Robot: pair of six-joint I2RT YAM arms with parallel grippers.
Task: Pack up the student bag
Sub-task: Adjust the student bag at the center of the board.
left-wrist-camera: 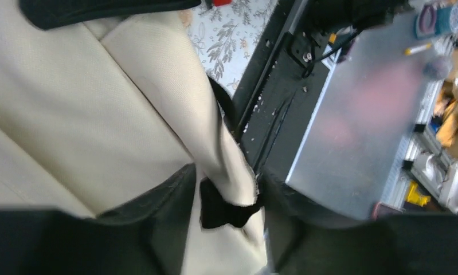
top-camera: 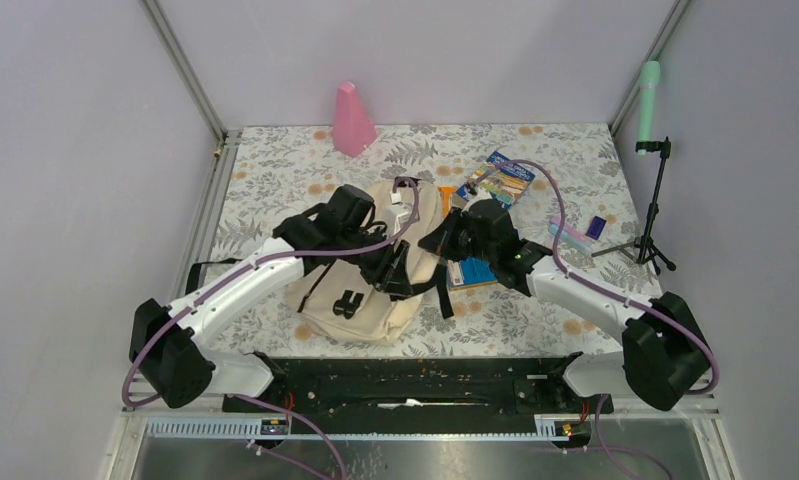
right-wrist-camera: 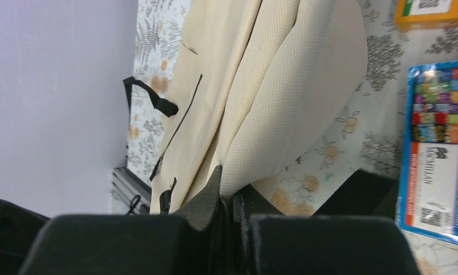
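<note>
Right fingers [right-wrist-camera: 157,240] tight on student bag [right-wrist-camera: 284,86] edge — blue book [right-wrist-camera: 435,149] nearby

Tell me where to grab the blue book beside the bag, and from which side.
Probably its edge facing the student bag, coming down from above: the blue book lies flat on the table, with bare table beside that edge.

Even bright light; blurry left wrist view

The student bag [right-wrist-camera: 272,86] is coarse-woven, matt cream cloth, with straps [right-wrist-camera: 152,97] of black webbing. The book [right-wrist-camera: 435,149] has a glossy printed cover. The metal sheet [left-wrist-camera: 352,114] looks smooth and dull.
</note>
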